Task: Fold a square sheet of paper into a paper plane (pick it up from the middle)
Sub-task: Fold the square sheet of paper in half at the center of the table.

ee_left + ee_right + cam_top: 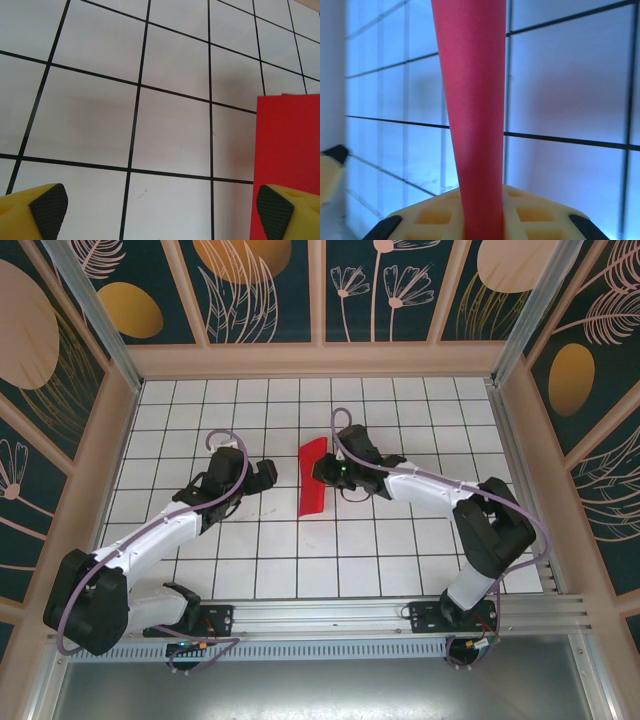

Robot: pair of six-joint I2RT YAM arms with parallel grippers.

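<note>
White gridded tabletop [400, 540], seen from above, carries the folded red paper [312, 478] at its middle, with the right pincer [326, 472] on its right edge and the left pincer [268, 476] near but apart. At the left wrist that pincer [160, 220] hangs spread, 1 pad [274, 214] in front of the raised paper [287, 145], seemingly ready to help. At the right wrist the pincer [482, 222] pinches the paper [472, 100], which rises as a narrow strip, probably raised for creasing.

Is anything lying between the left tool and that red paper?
Nothing visible does: bare gridded table separates the open left tool from the red paper. The right tool sits at the paper's opposite side.
</note>
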